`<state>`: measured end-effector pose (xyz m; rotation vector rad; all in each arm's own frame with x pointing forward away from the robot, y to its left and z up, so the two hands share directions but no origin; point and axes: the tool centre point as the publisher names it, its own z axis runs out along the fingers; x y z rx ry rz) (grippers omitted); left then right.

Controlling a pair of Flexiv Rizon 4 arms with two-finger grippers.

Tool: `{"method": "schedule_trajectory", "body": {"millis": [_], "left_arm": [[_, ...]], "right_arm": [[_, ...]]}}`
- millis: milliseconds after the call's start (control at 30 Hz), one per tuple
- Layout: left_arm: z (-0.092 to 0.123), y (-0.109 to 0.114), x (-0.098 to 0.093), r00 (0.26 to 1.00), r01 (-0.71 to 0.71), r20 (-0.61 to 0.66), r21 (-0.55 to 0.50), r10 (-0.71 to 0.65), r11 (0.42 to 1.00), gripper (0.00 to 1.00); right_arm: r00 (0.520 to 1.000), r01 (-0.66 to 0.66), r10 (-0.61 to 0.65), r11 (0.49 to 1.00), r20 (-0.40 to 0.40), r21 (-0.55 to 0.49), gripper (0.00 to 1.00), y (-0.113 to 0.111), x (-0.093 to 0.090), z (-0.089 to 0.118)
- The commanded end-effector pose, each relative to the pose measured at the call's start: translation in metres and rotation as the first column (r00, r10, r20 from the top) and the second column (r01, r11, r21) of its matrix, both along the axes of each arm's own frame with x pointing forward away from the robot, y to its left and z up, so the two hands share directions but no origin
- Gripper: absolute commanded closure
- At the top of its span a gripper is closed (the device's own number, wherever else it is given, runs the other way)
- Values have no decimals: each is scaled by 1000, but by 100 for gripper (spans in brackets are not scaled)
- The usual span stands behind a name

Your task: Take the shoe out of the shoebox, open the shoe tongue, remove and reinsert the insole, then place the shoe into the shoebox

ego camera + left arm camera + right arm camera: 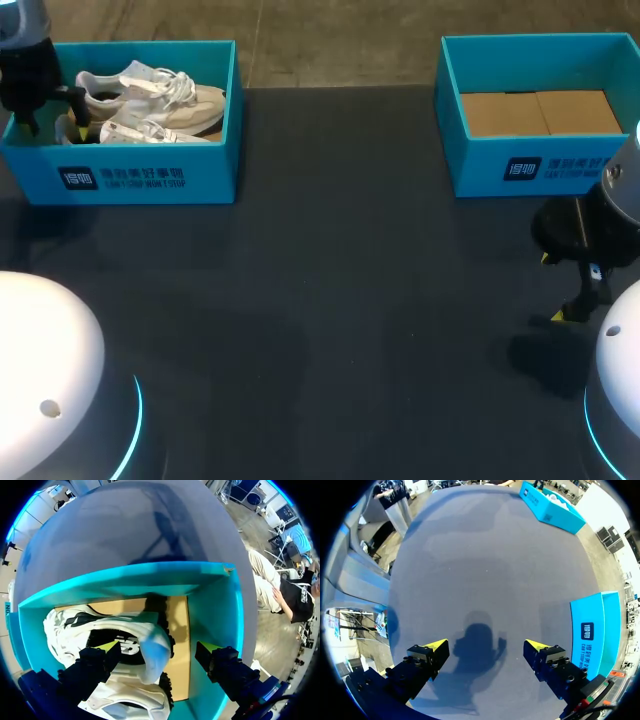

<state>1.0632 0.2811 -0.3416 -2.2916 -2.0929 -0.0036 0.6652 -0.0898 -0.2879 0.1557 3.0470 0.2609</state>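
Since the shoe (70, 625) has not yet left the box (140, 47), the step in hand is, I judge, the first lift, and the left tool (159, 651) is placed for it. It hangs over the heel end, released, one finger above the shoe's mouth and the other above the bare cardboard floor beside the box wall, with the heel collar between them but not pinched. To do this well, the tool should come down so that one finger goes inside the mouth and the other outside the heel. It should close firmly on the collar alone and avoid catching the second shoe (125, 700), which lies right alongside, beside the gap between the fingers. A straight rise would likely clear the wall best, since the heel sits close to it; a slanted pull might drag the box across the tabletop (330, 300). The collar looks soft and padded, so it may fold in the grip and the toe may droop. The shoe is a pale, off-white lace-up trainer with a dark insole showing through the mouth and a dark ridged sole edge. The pair lies with toes toward 3 o'clock, in the box at 10 o'clock of the tabletop. The empty box (540, 40) stands at 2 o'clock, well apart. The right tool (488, 649) hovers at 4 o'clock above bare tabletop, released and holding nothing.
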Motion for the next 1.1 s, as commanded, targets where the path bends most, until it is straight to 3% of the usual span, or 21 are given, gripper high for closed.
{"method": "schedule_trajectory", "body": {"millis": [33, 600, 733, 800, 1100], "left_arm": [[-7, -1, 2, 1000, -4, -1, 8, 4, 1000, 0], [-32, 2, 4, 999, -42, -21, 16, 42, 999, 0], [-36, 3, 4, 998, -52, -23, 16, 52, 999, 10], [-38, 4, 4, 998, -53, -22, 20, 54, 998, 8], [-46, 4, -1, 998, -55, -27, 35, 56, 998, 20]], "right_arm": [[1000, -1, 1, 1000, 4, 0, 0, -1, -2, 0], [1000, -1, 1, 1000, 4, 0, 0, -1, -2, 0], [1000, -1, 1, 1000, 4, 0, 0, -1, -2, 0], [1000, -1, 1, 1000, 4, 0, 0, -1, -2, 0], [1000, -1, 1, 1000, 4, 0, 0, -1, -2, 0]]}}
